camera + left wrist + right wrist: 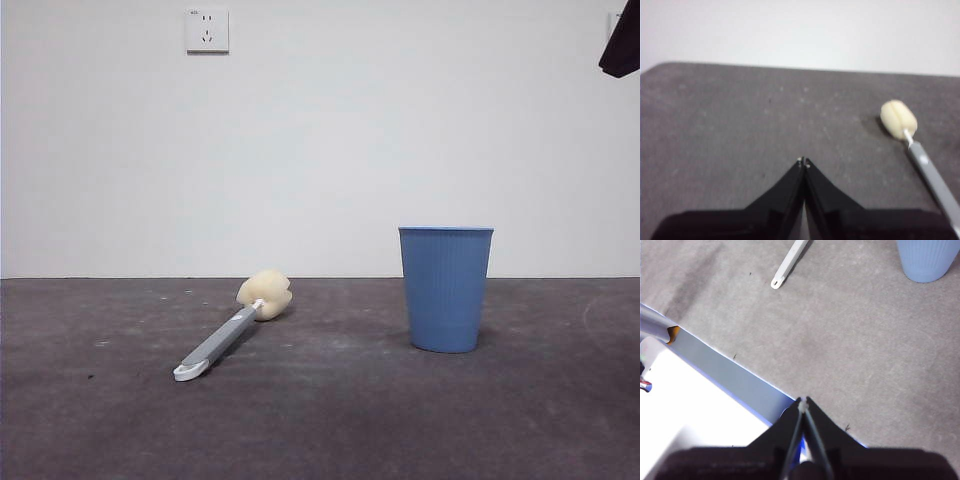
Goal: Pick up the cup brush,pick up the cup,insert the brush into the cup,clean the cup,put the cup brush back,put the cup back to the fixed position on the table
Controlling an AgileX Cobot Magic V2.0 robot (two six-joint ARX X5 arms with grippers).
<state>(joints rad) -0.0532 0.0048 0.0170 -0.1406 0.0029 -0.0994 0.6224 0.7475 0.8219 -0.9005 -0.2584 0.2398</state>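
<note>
The cup brush (225, 336) lies flat on the table (330, 420) left of centre, its cream sponge head (265, 294) toward the wall and its white tip toward the camera. The blue ribbed cup (445, 288) stands upright to its right, apart from it. My left gripper (803, 161) hovers shut above bare table, with the brush (912, 145) off to one side. My right gripper (803, 402) is shut over the table's front edge; the brush's white tip (782, 275) and the cup's base (928, 259) lie farther out. Neither gripper holds anything.
A white wall with a power socket (207, 30) stands behind the table. A black arm tip (622, 45) shows at the top right corner of the front view. In the right wrist view the table edge (735, 375) runs diagonally, with a white area beyond it.
</note>
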